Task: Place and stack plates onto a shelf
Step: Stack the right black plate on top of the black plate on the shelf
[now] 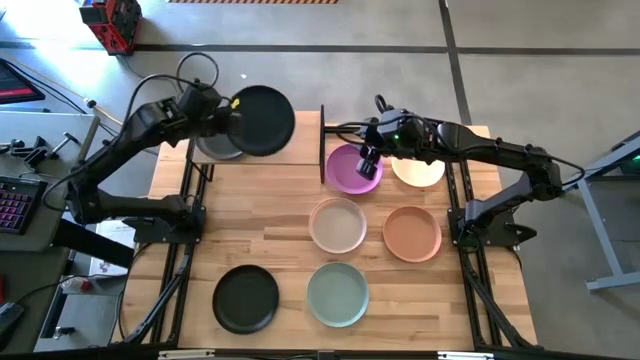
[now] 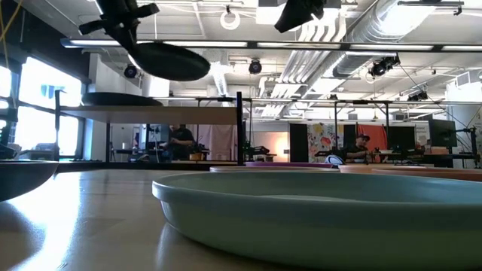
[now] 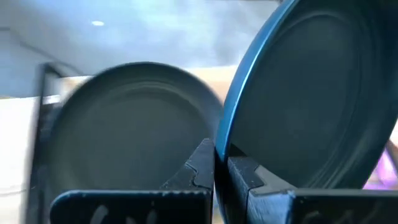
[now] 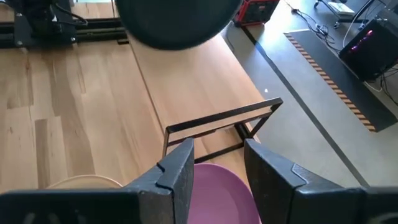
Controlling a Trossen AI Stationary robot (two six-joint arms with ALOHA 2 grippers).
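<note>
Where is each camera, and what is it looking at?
High view: above the table, looking straight down; both arms show, left gripper holding a black plate.
Low view: at tabletop height, looking level past the sage green plate toward the shelf.
Left wrist view: on the left arm, fingers clamped on the black plate's rim.
Right wrist view: on the right arm, right gripper open above the purple plate.
Shared: all four show the held black plate.

Three black plates (image 1: 262, 120), one possibly grey, five coloured plates (image 1: 354, 168), one shelf (image 1: 300, 135), two arms.
</note>
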